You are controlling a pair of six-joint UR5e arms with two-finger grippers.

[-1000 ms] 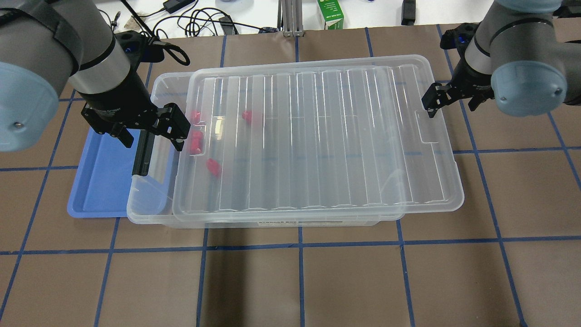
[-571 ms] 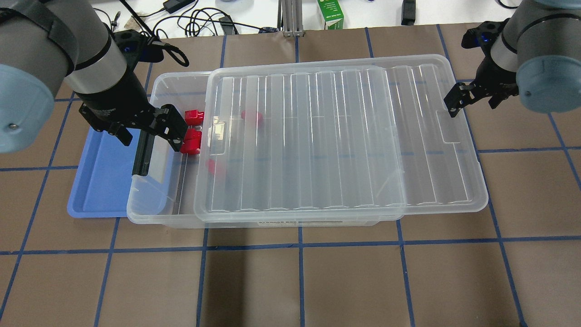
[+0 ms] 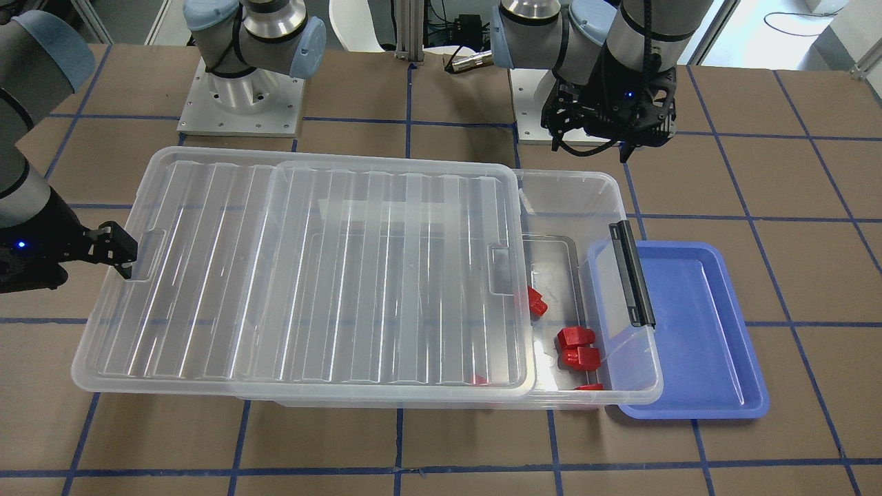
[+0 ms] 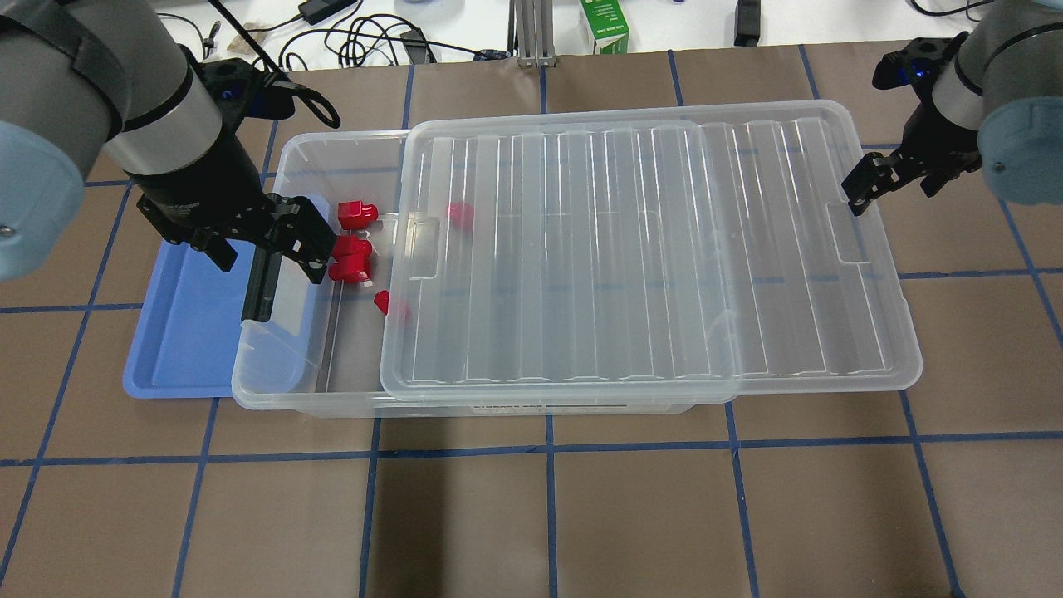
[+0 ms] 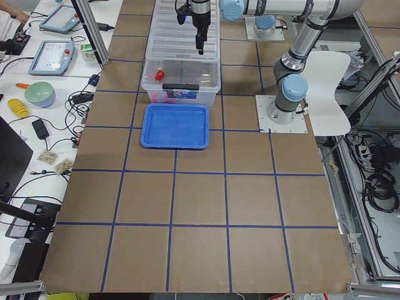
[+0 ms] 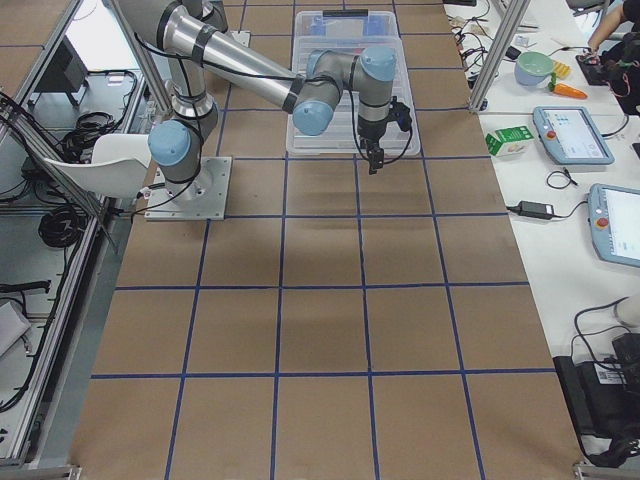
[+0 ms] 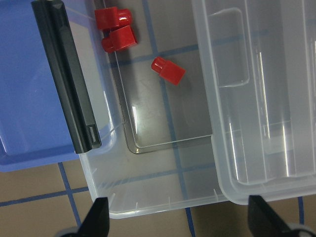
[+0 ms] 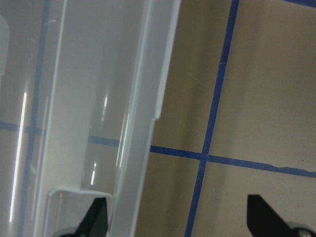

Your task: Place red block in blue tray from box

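**Red block** [image 4: 357, 214]: bright red glossy plastic, a squarish body with a narrower stub on one end. It lay on the box floor in the uncovered end, left of centre in the overhead view. Two more like it [image 4: 350, 257] lay touching each other just below it. A fourth [image 4: 384, 301] sat half under the lid's edge, and a fifth [image 4: 458, 214] showed blurred through the lid.

**Box** [image 4: 274, 365]: clear plastic bin with a black latch bar [image 4: 257, 286] on its left short end.

**Lid** [image 4: 648, 249]: ribbed and clear. It rested on the box offset toward the frame's right, overhanging that end.

**Blue tray** [image 4: 178, 332]: shallow, periwinkle, with rounded corners. It sat at left of frame against the latch end, with the box's rim overlapping its edge.

**Left gripper** [image 4: 267, 262]: hung over the latch end just beside the blocks. Its jaws were spread wide and gripped nothing.

**Right gripper** [image 8: 178, 217]: at upper right of the overhead view, by the lid's far rim. Its fingers were parted wide and clamped nothing.
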